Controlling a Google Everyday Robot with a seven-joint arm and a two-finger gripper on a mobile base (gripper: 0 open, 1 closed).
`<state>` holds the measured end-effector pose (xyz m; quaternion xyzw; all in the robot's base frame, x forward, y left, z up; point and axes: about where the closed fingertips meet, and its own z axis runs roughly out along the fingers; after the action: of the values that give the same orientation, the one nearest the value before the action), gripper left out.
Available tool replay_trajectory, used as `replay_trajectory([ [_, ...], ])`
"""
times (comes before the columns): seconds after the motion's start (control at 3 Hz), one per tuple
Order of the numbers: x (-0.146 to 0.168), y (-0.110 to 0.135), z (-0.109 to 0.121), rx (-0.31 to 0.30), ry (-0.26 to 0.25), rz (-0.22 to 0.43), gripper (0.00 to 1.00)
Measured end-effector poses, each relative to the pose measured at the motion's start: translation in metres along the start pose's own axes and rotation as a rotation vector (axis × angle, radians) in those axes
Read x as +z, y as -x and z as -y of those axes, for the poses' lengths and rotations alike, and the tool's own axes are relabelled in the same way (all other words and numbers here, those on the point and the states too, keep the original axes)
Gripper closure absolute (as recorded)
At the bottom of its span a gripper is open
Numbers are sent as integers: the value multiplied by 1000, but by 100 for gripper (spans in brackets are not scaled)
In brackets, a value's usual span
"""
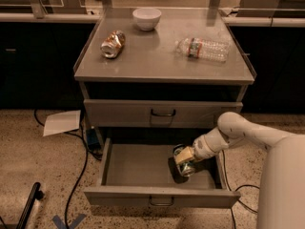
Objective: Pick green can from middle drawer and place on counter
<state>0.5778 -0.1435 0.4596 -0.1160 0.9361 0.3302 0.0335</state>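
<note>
Clamping the green can [187, 167] between its pale pads, the claw [185, 157] sits low over the right half of the open middle drawer [136, 168]. The can is small and dark green with a silver end. It is tilted, and a dark shadow lies under it and to its left. Whether it touches the drawer floor I cannot tell.

Far left of the claw, on the speckled ground, lie a sheet of paper [62, 122] and a black cable [78, 173]. Just left of the claw, the flat grey drawer floor runs bare to the left wall. The low front panel with its loop handle stands nearer the camera than the claw, and the right wall is just beside it.

Above the claw, the upper drawer [163, 112] is closed. Higher up is the grey worktop [157, 61], with thin raised side edges. Up and to the left of the claw, a dented copper can [113, 44] lies on its side. A white bowl [147, 18] stands at the back, and a clear bottle [203, 49] lies above the claw, slightly to its right. Between the copper can and the bottle the worktop's middle and front are bare.

To the claw's right, the pale arm [240, 131] crosses over the drawer's right wall and hides the corner behind it. Its large shell is cut off at the right and bottom edges. The can's label marks are too dim to read.
</note>
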Motion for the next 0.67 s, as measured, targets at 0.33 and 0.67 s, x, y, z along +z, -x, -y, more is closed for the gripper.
replay_trajectory([
  [0.33,0,0,0,-1,0,-1,100],
  [0.67,2,-6,-12,-42,5,-33,100],
])
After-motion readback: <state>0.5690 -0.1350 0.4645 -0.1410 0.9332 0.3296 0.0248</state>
